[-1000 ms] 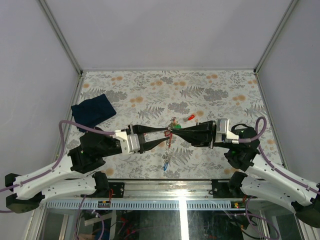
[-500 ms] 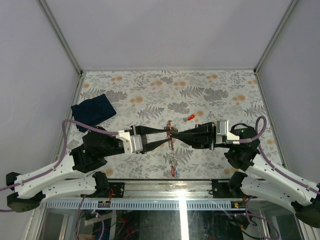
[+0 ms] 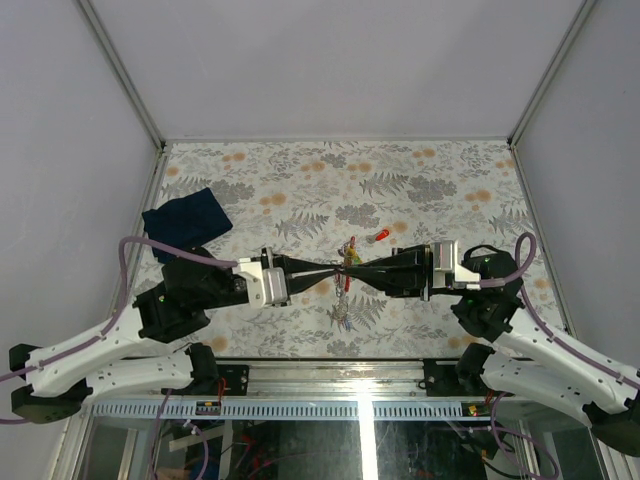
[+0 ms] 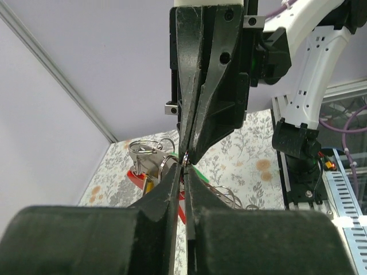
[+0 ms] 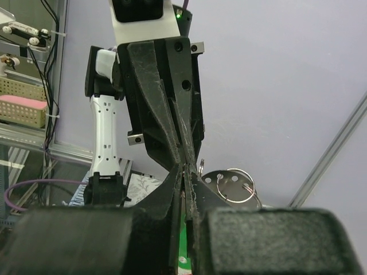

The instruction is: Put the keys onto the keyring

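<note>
Keyring (image 4: 147, 161): thin metal ring with flat grey fob and red strap, held off the worktop (image 3: 450, 180) at the meeting point of the two arms, about midway between the left and right edges and nearer the near edge than the far one. Fob and ring lie just to the far side of the fingertips

Keys (image 3: 343, 306): small cluster with wire loops hanging below the keyring toward the near edge; yellow and green tags show beside the fob in the left wrist view. Whether any is already threaded cannot be told

Red-tagged key (image 3: 381, 236): lying loose on the worktop, just beyond the right arm's fingers, toward the far edge

Left gripper (image 3: 338, 267): reaching in from the left, jaws closed to a hairline slit at the tips

Right gripper (image 3: 352, 267): reaching in from the right, jaws likewise closed, tip to tip with the left. Which pair pinches the ring and which a key cannot be told; the contact is too small

Cloth (image 3: 186, 222): dark blue, folded flat, near the left edge, well apart from the work

Step in hand, as judged: threading a key onto the ring. Next move calls for a firm grip on the ring, its coil parted, and the key's hole slid along the wire without slipping
</note>
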